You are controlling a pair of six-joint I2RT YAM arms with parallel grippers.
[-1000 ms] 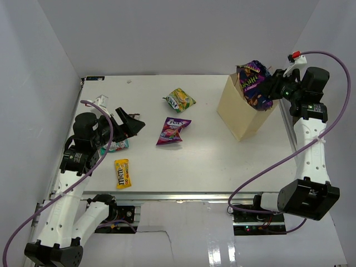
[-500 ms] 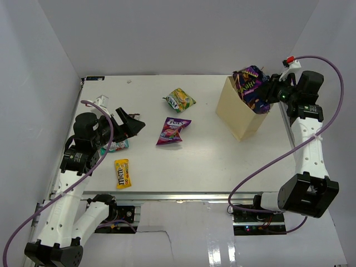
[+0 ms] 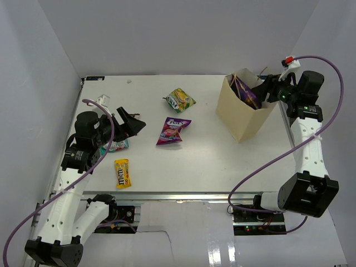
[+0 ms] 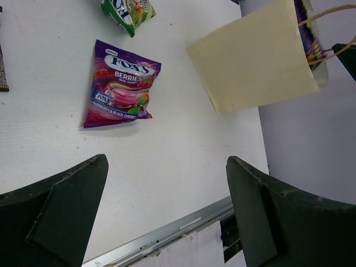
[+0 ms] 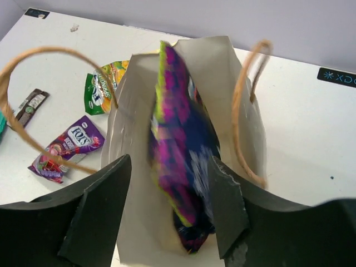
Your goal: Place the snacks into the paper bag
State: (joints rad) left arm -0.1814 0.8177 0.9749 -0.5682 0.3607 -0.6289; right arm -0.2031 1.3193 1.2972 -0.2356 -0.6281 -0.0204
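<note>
The tan paper bag stands upright at the far right; it also shows in the left wrist view and the right wrist view. A dark blue and purple packet is inside its mouth, blurred in the right wrist view. My right gripper is open just above the bag and touches nothing. My left gripper is open and empty above the left of the table. On the table lie a green-yellow packet, a purple Fox's packet, a yellow packet and a teal packet.
The bag's twine handles arch up on both sides of the right gripper. A small brown bar lies left of the green-yellow packet. A small white camera mount sits on the left arm. Grey walls enclose the table; its metal front rail runs below.
My right gripper carried the dark blue and purple packet over the bag's mouth, opened and let it go; the packet has dropped into the bag. The left arm has barely moved.
</note>
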